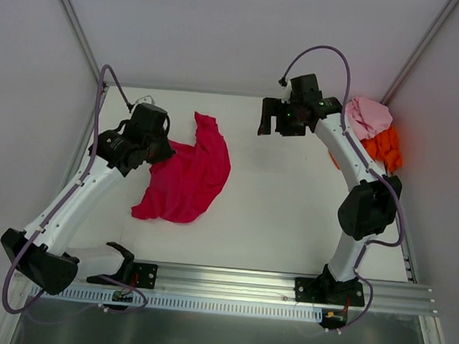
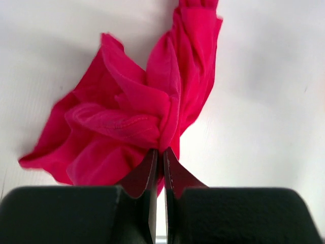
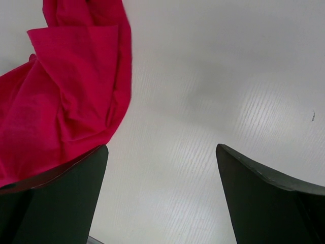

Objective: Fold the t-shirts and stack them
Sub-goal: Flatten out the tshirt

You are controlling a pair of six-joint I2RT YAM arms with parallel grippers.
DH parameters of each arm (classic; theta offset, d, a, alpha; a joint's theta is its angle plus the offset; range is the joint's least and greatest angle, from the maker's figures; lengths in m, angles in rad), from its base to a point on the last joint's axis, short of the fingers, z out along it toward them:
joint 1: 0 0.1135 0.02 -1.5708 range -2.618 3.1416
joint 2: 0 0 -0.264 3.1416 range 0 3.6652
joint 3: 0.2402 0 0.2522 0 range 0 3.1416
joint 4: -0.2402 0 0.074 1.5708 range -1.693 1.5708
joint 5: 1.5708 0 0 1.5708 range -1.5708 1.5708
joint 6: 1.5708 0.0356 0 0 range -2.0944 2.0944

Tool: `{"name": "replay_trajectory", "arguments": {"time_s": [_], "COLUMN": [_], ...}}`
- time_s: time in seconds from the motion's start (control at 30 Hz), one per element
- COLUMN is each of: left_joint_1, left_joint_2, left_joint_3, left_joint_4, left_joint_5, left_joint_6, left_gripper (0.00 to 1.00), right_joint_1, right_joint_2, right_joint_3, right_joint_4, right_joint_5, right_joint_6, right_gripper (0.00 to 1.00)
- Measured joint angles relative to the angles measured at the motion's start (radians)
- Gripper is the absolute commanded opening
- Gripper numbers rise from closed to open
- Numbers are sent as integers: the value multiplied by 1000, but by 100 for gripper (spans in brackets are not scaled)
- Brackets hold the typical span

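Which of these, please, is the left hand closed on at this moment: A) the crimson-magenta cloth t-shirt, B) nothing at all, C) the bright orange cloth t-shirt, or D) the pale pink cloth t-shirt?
A: in the left wrist view the left hand has its fingers pinched together on a bunched fold of the crimson-magenta cloth t-shirt.

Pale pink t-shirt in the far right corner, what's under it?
The bright orange t-shirt pokes out at the pale pink t-shirt's near edge; how far it runs underneath is covered.
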Motion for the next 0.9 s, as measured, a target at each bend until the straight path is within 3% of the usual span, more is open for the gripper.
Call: {"name": "replay_trajectory", "arguments": {"time_s": [0.23, 0.43, 0.47, 0.5, 0.53, 0.8, 0.9], "left_joint_1": [-120, -161, -162, -163, -163, -163, -163], "left_joint_2": [-177, -224, -210, -193, -177, -166, -133], "left_joint_3": [-186, -218, -220, -220, -221, -241, -221], "left_joint_4": [-29, -7, -10, -11, -11, -10, -14], "left_joint_5": [57, 175, 183, 190, 196, 155, 131], "left_joint_6": [23, 55, 60, 66, 79, 93, 98], "left_gripper": [0, 1, 8, 62, 97, 97, 96], "right_joint_1": [17, 19, 20, 20, 21, 30, 33], "right_joint_2": [48, 86, 88, 90, 90, 97, 177], "right_joint_3": [36, 104, 112, 118, 122, 127, 254], "right_joint_4": [-10, -21, -21, -21, -21, -28, -99], "right_joint_5": [0, 0, 0, 0, 0, -41, -117], "right_joint_6": [0, 0, 0, 0, 0, 0, 0], "right_gripper": [94, 94, 93, 94, 93, 93, 93]}}
